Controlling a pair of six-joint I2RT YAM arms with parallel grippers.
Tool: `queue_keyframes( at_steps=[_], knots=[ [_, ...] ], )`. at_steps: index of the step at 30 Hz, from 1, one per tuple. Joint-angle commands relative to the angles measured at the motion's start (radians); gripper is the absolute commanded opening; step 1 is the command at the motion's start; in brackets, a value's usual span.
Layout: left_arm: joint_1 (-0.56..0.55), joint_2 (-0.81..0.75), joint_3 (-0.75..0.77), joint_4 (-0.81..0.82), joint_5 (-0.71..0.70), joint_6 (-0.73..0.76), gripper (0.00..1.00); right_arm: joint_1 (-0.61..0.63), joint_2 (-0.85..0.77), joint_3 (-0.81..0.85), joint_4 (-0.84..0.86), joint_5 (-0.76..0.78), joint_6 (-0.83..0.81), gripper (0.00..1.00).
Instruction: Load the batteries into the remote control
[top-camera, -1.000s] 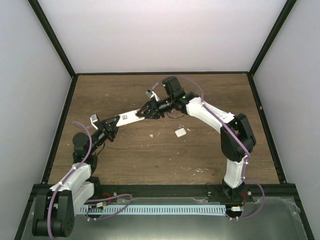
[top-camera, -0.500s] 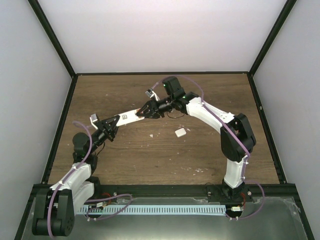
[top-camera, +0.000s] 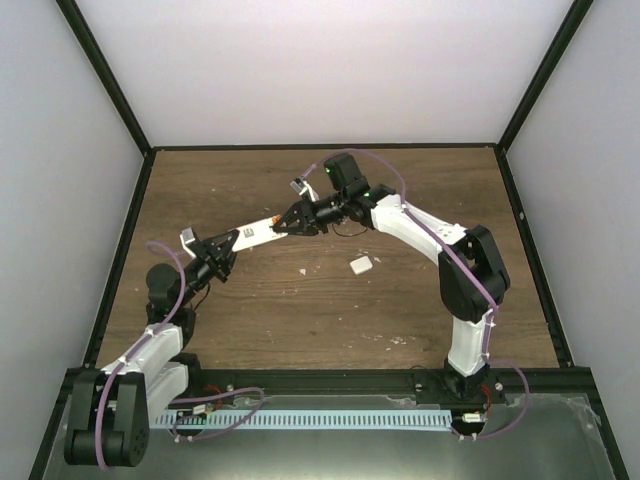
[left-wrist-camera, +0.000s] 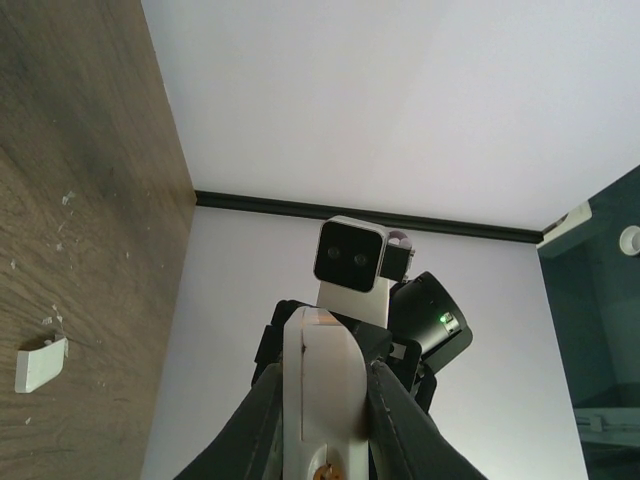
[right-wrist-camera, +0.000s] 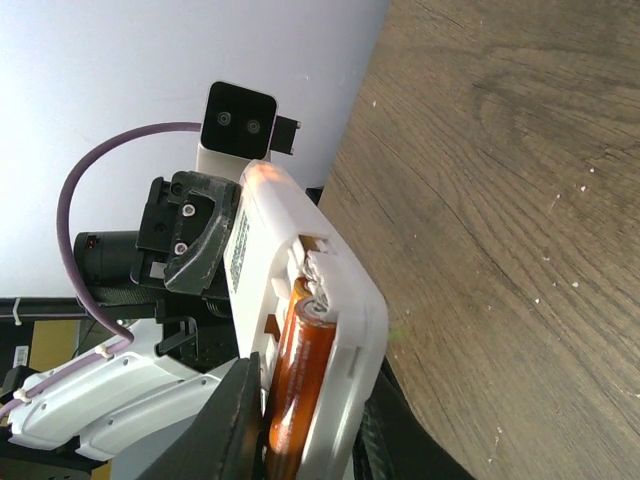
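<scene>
The white remote control is held in the air between both grippers. My left gripper is shut on its left end; in the left wrist view the remote sits edge-on between my fingers. My right gripper is closed around its right end. In the right wrist view the remote shows its label side with the compartment open. Two orange-red batteries lie side by side in it, between my right gripper's jaws; the left finger lies against the nearer battery.
The small loose white cover lies on the wooden table right of the remote; it also shows in the left wrist view. Pale crumbs dot the wood. White walls with black frame edges enclose the table.
The right gripper and the remote's right end have barely moved. The left gripper keeps its hold and has barely moved.
</scene>
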Motion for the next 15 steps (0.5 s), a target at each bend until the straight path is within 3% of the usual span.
queue_keyframes(
  at_steps=[1, 7, 15],
  knots=[
    [-0.007, 0.002, 0.023, 0.031, 0.016, -0.017, 0.00, 0.017, 0.006, 0.037, 0.017, 0.018, -0.055, 0.13],
    [-0.007, 0.000, 0.023, 0.019, 0.012, 0.017, 0.00, 0.017, -0.014, 0.038, -0.024, 0.059, -0.097, 0.10],
    [-0.002, -0.015, 0.016, -0.036, 0.010, 0.102, 0.00, -0.035, -0.101, 0.031, -0.070, 0.168, -0.154, 0.41]
  ],
)
